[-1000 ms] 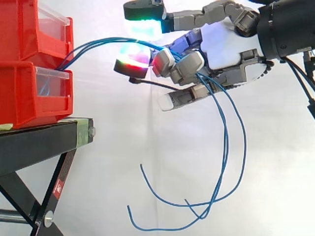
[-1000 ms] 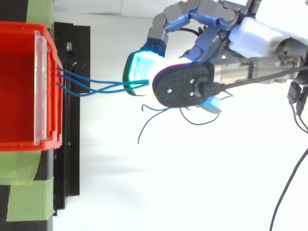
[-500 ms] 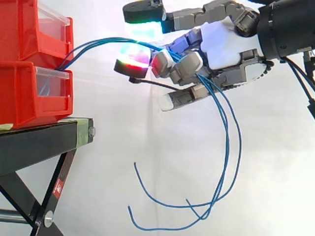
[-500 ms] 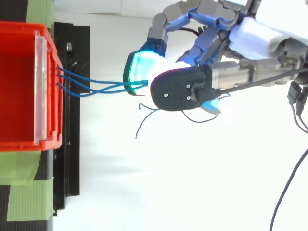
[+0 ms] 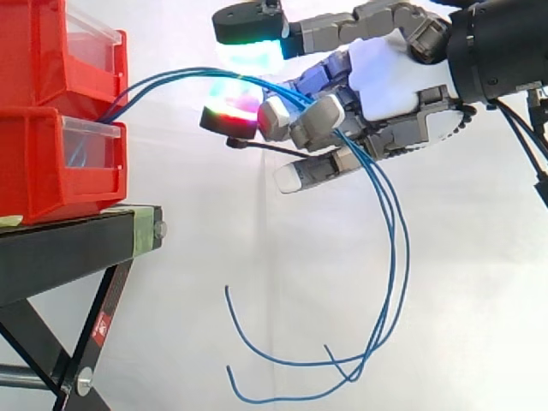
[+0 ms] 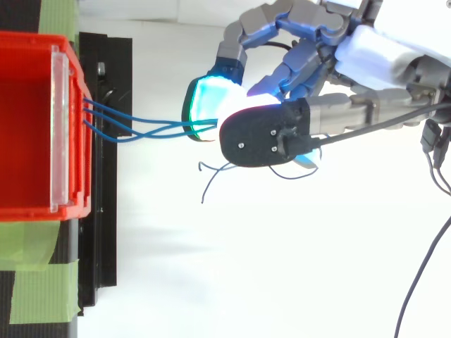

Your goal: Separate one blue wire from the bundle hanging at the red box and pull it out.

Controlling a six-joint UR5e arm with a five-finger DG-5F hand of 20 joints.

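Observation:
Three blue wires leave the gap between the two stacked red bins and arch rightward to my hand. The hand's fingers are curled around the wires just right of the bins, with glowing green and red fingertips above and below them. Past the fingers the wires drop in a long loop, and their loose ends curl back left near the bottom of the side view. From above, the wires run from the bin's front to the hand, which covers part of them.
The bins sit on a black stand with crossed legs below. Green tape is stuck on the stand beside the bin. The white curtain lies behind and under the hand.
The fingers have curled a little tighter on the wires and shifted slightly left. The hanging loop and its loose ends have swung a little to the left.

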